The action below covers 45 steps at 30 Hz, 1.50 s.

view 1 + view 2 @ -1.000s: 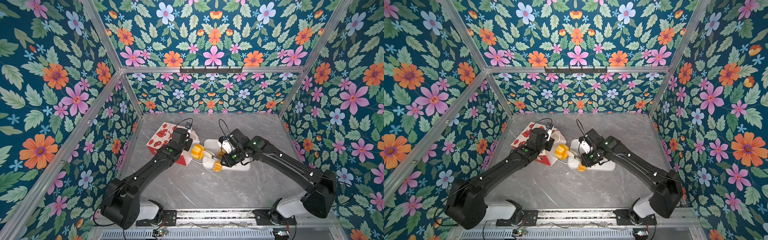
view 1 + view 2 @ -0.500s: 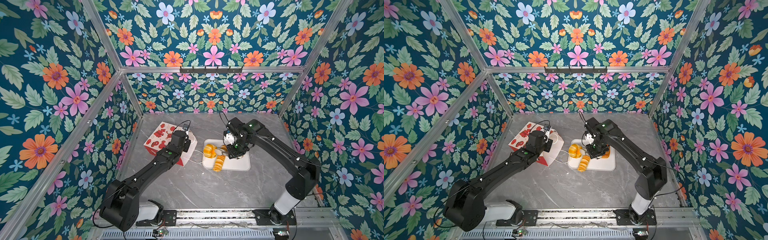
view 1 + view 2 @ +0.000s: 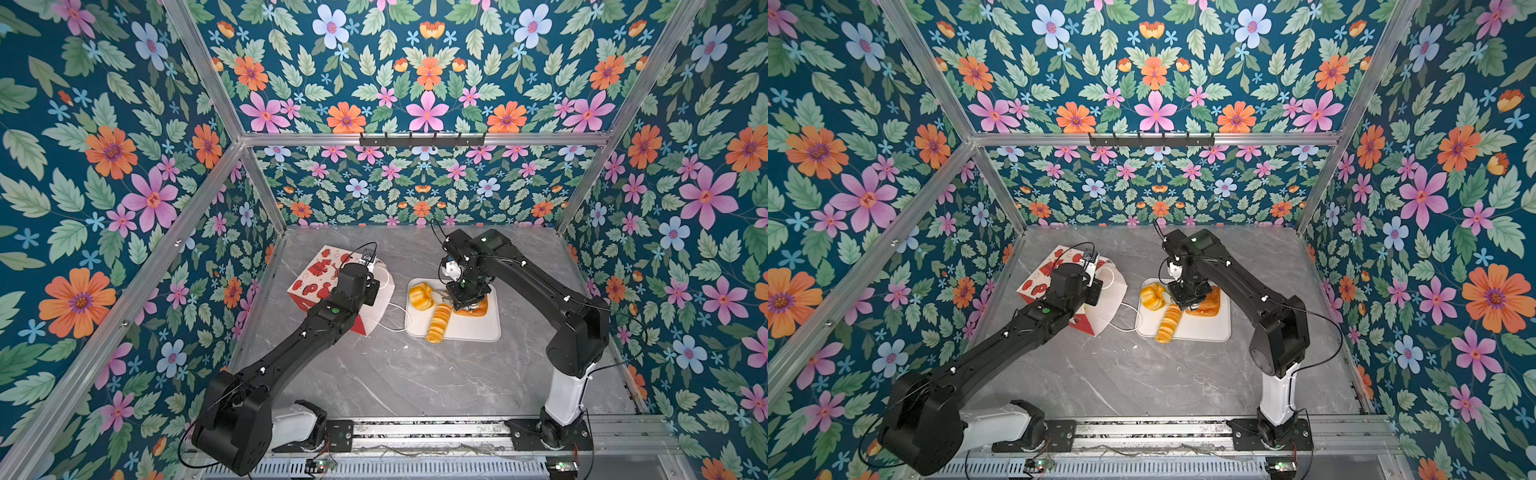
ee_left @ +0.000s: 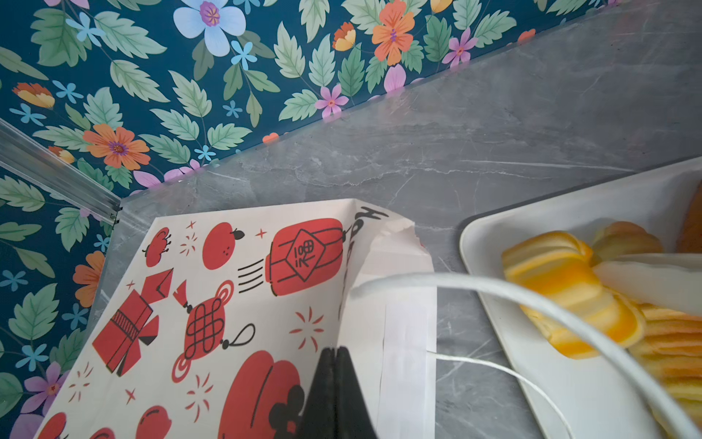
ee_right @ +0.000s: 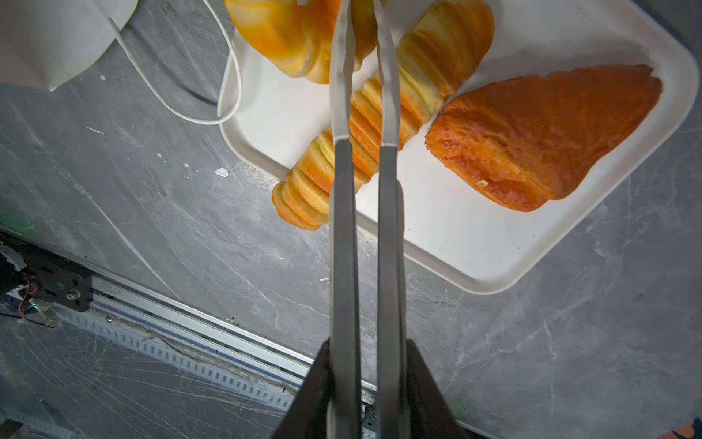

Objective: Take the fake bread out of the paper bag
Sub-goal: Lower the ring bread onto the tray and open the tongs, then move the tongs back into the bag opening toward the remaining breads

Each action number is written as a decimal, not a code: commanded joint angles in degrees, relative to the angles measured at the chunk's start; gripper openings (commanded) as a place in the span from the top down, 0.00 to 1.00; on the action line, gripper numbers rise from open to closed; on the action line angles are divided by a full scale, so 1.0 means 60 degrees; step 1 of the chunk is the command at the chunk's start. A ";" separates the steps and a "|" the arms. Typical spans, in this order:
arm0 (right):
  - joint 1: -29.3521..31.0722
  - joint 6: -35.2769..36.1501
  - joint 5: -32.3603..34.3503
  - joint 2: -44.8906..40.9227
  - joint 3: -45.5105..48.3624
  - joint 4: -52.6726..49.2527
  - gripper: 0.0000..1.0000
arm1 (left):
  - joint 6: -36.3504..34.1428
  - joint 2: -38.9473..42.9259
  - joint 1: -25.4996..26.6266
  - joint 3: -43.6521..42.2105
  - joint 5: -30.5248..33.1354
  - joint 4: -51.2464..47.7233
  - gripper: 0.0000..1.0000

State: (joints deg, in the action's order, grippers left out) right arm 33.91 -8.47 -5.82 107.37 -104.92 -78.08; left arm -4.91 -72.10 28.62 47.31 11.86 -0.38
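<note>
paper bag (image 4: 235,304) lying near tabletop corner | left gripper (image 4: 335,351) clamped on its rim (white lining showing) | bread (image 4: 558,281) on tray (image 4: 592,395) beside

The round yellow bun (image 3: 420,296), a second ago gripped in the tongs (image 5: 343,228) just outside the paper bag's (image 3: 316,276) mouth, now lies free on the white tray (image 3: 469,330). The right hand (image 3: 466,300) has swung back over the triangular puff (image 3: 478,310), its arm folded upright.
</note>
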 commanded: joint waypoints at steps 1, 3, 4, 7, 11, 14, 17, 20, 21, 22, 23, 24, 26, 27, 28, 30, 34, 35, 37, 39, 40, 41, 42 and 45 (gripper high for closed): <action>-0.0011 -0.0110 0.0260 -0.0108 0.0089 0.0032 0.71 | 0.0100 0.0063 0.0005 0.0017 -0.0171 0.0356 0.98; -0.0006 -0.0168 0.0120 -0.0242 0.0248 0.0291 0.69 | 0.0100 0.0052 0.0005 0.0024 -0.0202 0.0371 0.98; -0.0006 -0.0210 0.0026 -0.0296 0.0308 0.0384 0.68 | 0.0107 0.0048 0.0006 0.0025 -0.0196 0.0371 0.98; 0.0000 -0.0339 -0.0196 -0.0485 0.0465 0.0733 0.68 | 0.0102 0.0006 0.0007 0.0066 -0.0188 0.0371 0.98; -0.0006 -0.0537 -0.0158 -0.0837 0.0644 0.1032 0.68 | 0.0115 -0.0036 0.0012 0.0102 -0.0204 0.0344 0.98; -0.0005 -0.0677 -0.0030 -0.1119 0.0784 0.1245 0.68 | 0.0115 -0.0065 0.0005 0.0108 -0.0228 0.0357 0.98; 0.0004 -0.0780 -0.0077 -0.1408 0.0981 0.1583 0.68 | 0.0123 -0.0084 0.0007 0.0103 -0.0218 0.0349 0.98; 0.0036 -0.0862 -0.0607 -0.1727 0.1252 0.2125 0.69 | 0.0126 -0.0084 0.0006 0.0084 -0.0104 0.0343 0.98; 0.0107 -0.0898 -0.0836 -0.1740 0.1257 0.2190 0.69 | 0.0122 -0.0091 0.0005 0.0084 -0.0052 0.0342 0.98; 0.0216 -0.0881 -0.0969 -0.1689 0.1219 0.2193 0.69 | 0.0122 -0.0098 0.0009 0.0100 -0.0001 0.0342 0.98; 0.0358 -0.0863 -0.1052 -0.1626 0.1163 0.2201 0.69 | 0.0115 -0.0120 0.0005 0.0112 0.0050 0.0328 0.98; 0.0556 -0.0824 -0.1094 -0.1578 0.1143 0.2268 0.69 | 0.0127 -0.0141 0.0005 0.0152 0.0074 0.0302 0.98; 0.0965 -0.0797 -0.1172 -0.1476 0.1112 0.2447 0.69 | 0.0146 -0.0179 0.0005 0.0179 0.0062 0.0262 0.98; 0.1128 -0.0815 -0.1305 -0.1433 0.1096 0.2559 0.69 | 0.0158 -0.0186 0.0005 0.0186 0.0061 0.0254 0.98; 0.1233 -0.0880 -0.1442 -0.1395 0.1117 0.2686 0.69 | 0.0180 -0.0190 0.0007 0.0201 0.0060 0.0240 0.98; 0.1293 -0.1046 -0.1848 -0.1344 0.1311 0.3005 0.69 | 0.0191 -0.0186 0.0006 0.0201 0.0045 0.0227 0.98; 0.1293 -0.1206 -0.2212 -0.1347 0.1965 0.3503 0.70 | 0.0188 -0.0158 0.0012 0.0232 0.0060 0.0168 0.98; 0.1301 -0.1193 -0.2208 -0.1319 0.2087 0.3499 0.70 | 0.0188 -0.0144 0.0006 0.0242 0.0060 0.0145 0.97; 0.1303 -0.1196 -0.2204 -0.1190 0.2360 0.3503 0.71 | 0.0192 -0.0128 0.0005 0.0246 0.0046 0.0144 0.98; 0.1292 -0.1198 -0.2197 -0.1098 0.2603 0.3546 0.71 | 0.0202 -0.0128 0.0012 0.0261 0.0053 0.0126 0.98; 0.1303 -0.1197 -0.2150 -0.1057 0.2700 0.3565 0.71 | 0.0206 -0.0128 0.0006 0.0263 0.0031 0.0122 0.98; 0.1300 -0.1210 -0.2028 -0.1034 0.2769 0.3566 0.71 | 0.0203 -0.0141 0.0005 0.0260 0.0017 0.0126 0.98; 0.1282 -0.1218 -0.1852 -0.1014 0.2808 0.3558 0.71 | 0.0203 -0.0142 0.0008 0.0282 0.0025 0.0101 0.98; 0.1179 -0.1262 -0.1402 -0.1058 0.2934 0.3595 0.72 | 0.0219 -0.0157 0.0005 0.0289 0.0016 0.0068 0.98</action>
State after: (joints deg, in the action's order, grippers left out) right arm 41.30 -15.75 -16.56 101.32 -87.61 -57.60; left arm -4.27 -73.14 28.62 48.69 11.88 -0.84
